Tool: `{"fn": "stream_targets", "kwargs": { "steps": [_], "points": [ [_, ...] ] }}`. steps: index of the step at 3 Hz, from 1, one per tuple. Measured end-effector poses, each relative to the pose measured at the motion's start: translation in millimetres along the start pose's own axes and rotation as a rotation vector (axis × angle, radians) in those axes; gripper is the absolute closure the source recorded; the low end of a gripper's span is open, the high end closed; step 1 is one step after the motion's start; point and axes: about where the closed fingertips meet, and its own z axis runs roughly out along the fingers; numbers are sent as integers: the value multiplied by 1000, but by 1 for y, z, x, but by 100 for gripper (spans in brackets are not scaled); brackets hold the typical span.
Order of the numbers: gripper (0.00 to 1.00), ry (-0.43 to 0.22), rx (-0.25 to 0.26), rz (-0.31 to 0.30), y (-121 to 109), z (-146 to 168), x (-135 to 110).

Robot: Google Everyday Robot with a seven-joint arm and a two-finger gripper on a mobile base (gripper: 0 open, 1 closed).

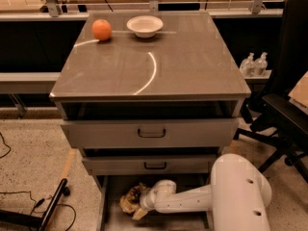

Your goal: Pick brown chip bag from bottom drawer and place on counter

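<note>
The brown chip bag [131, 199] lies wrinkled on the grey floor of the open bottom drawer [109, 211], at its left side. My white arm reaches into that drawer from the right, and my gripper [144, 205] is right against the bag, partly covering its right side. The counter [192, 61] is the glossy grey-brown cabinet top above, with a curved light reflection.
An orange fruit [101, 29] and a white bowl [145, 26] stand at the counter's back. Two wider drawers with black handles [151, 133] are partly pulled out above the bottom drawer. A black office chair [284, 114] stands right; a black pole [50, 208] and cables lie on the floor left.
</note>
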Motion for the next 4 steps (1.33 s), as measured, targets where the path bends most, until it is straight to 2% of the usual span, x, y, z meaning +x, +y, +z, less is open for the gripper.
{"fn": "stream_targets", "kwargs": {
  "steps": [1,3,4],
  "points": [
    [41,40,-1,-3,4,16,2],
    [88,44,-5,-4,6,17,3],
    [100,44,-7,-4,8,18,3]
  ]
}}
